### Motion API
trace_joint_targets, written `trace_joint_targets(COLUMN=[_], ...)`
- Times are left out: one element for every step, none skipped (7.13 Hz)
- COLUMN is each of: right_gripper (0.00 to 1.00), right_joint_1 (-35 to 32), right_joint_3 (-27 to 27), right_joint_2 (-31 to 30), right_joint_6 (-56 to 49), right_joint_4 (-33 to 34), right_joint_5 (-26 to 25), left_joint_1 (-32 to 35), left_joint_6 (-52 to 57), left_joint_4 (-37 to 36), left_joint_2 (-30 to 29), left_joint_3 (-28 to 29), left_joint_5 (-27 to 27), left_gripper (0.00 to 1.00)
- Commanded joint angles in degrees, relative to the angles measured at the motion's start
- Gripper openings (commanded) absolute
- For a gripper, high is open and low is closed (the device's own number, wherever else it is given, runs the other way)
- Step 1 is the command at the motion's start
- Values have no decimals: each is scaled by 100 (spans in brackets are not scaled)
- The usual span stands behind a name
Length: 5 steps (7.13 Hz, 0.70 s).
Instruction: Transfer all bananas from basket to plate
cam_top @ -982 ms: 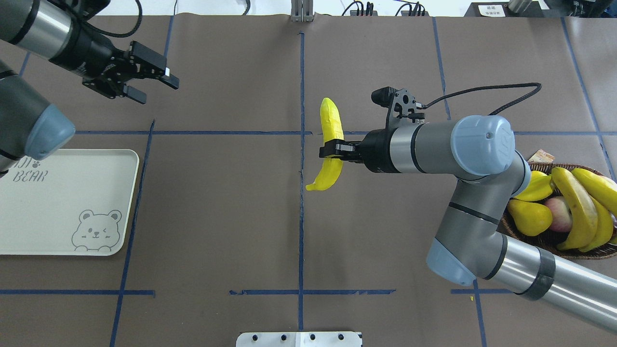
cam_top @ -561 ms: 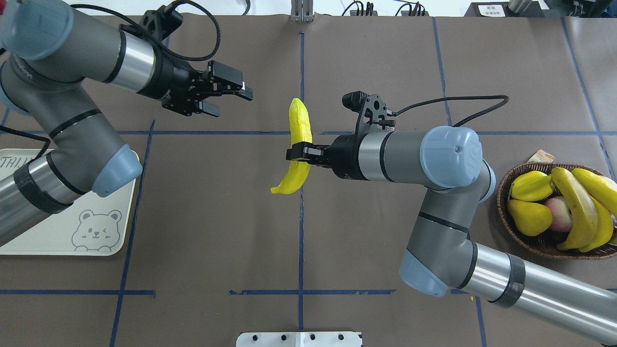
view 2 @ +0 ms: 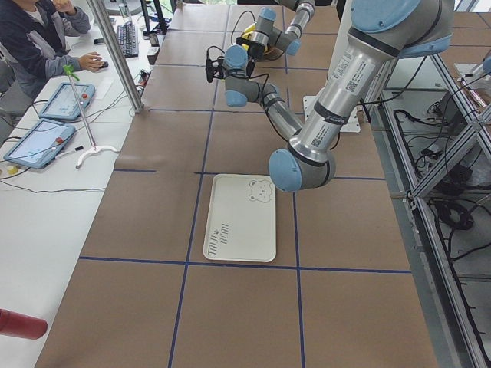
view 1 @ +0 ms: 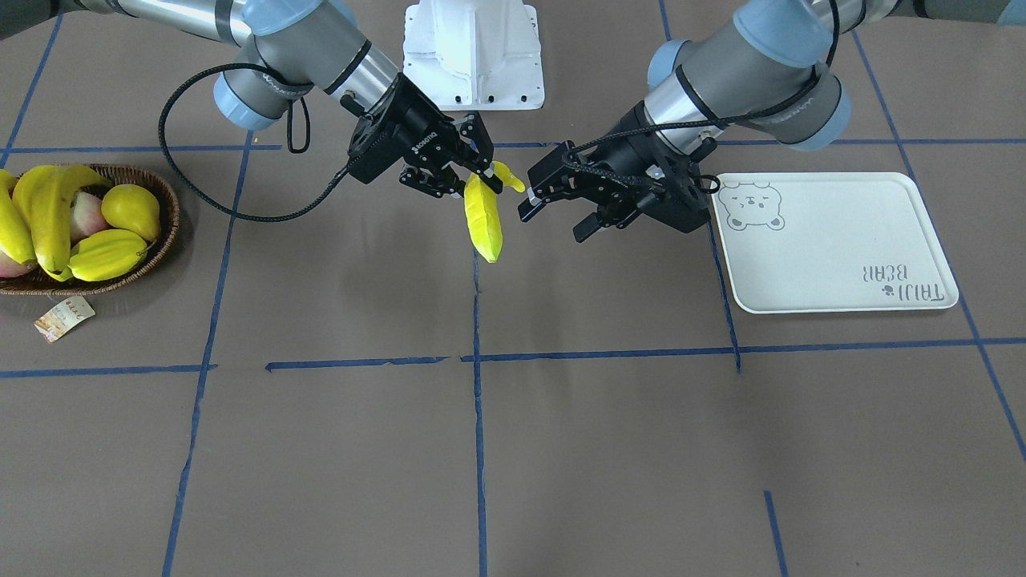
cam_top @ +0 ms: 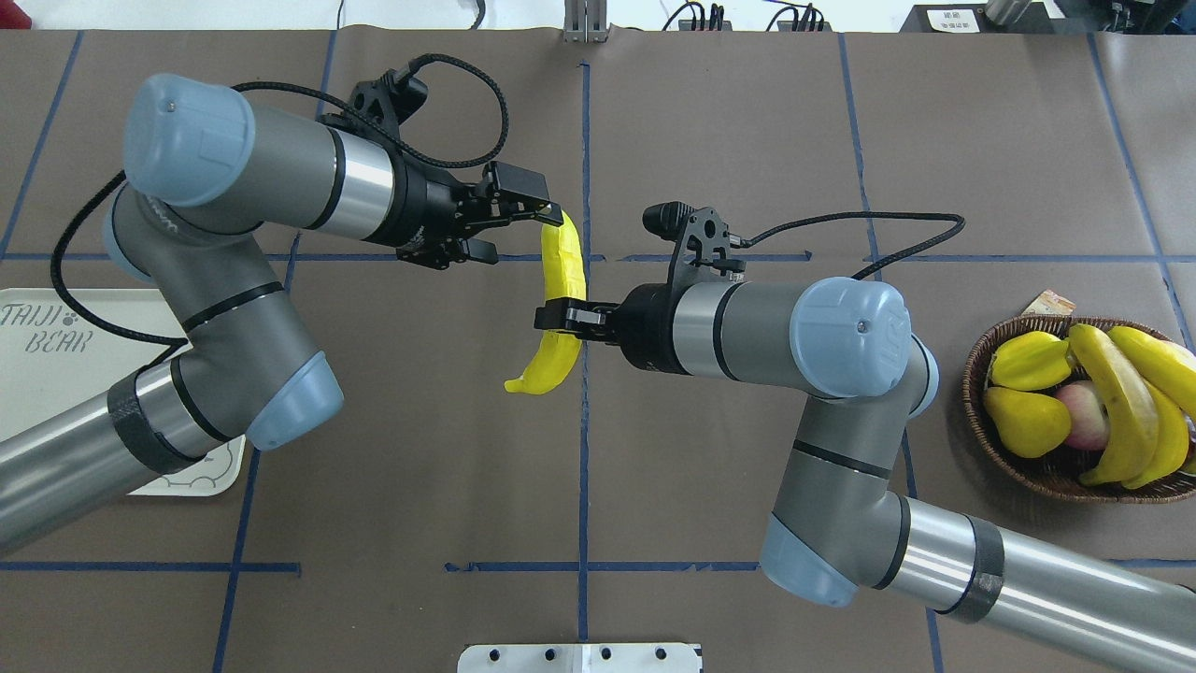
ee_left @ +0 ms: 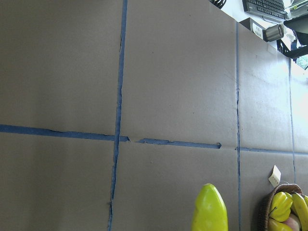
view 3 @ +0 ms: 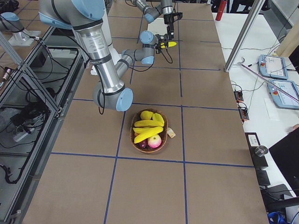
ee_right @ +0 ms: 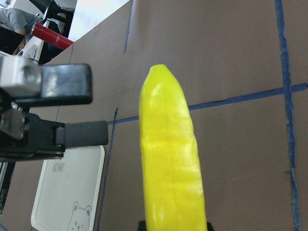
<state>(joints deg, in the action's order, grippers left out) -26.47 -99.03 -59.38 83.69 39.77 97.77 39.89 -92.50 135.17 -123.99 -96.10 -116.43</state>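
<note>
Banana in hand: long curved bright-yellow banana (cam_top: pixel 563 266), held off the brown table (cam_top: pixel 747 121) over the blue tape lines (cam_top: pixel 584 467) at its centre, between the two arms.
Right gripper: black two-finger right gripper (cam_top: pixel 559 318) clamped across the banana's middle, leaving both ends free.
Left gripper: black two-finger left gripper (cam_top: pixel 517 232) spread wide and empty. Its fingers (ee_right: pixel 72 84) sit just beside the banana's far end, not yet around it.
Handling: probably light and stiff. The skin looks smooth and glossy, so it may slip, and the curved body could swing about a single pinch.
Where to hold: best on the free stretch between the right gripper and the far tip, across the thicker body rather than the tapering end.
Rest of the bananas: other bananas (cam_top: pixel 1117 402) lie in the shallow dark-brown woven wicker basket (cam_top: pixel 976 430) on the robot's right, among other fruit (cam_top: pixel 1028 421).
Plate: pale off-white rectangular tray with a bear print (view 1: pixel 842 240), on the robot's left, with no banana on it yet.
</note>
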Motion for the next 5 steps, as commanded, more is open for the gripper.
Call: trace_joint_targets(right_gripper=[12, 12, 12, 12, 12], right_joint_1=[45, 45, 45, 54, 54], right_joint_3=[15, 15, 24, 15, 24], right_joint_2=[119, 119, 128, 128, 128], right_joint_6=[7, 7, 7, 7, 7], right_joint_4=[13, 13, 13, 13, 13], right_joint_5=[-73, -82, -82, -82, -82], left_joint_1=[-218, -288, -298, -298, -289], left_joint_6=[-145, -154, -155, -155, -155], left_joint_4=[0, 9, 9, 9, 9], left_joint_2=[-29, -20, -20, -20, -20], left_joint_3=[13, 13, 13, 4, 4], left_joint_5=[225, 234, 234, 234, 234], left_gripper=[99, 98, 81, 67, 62])
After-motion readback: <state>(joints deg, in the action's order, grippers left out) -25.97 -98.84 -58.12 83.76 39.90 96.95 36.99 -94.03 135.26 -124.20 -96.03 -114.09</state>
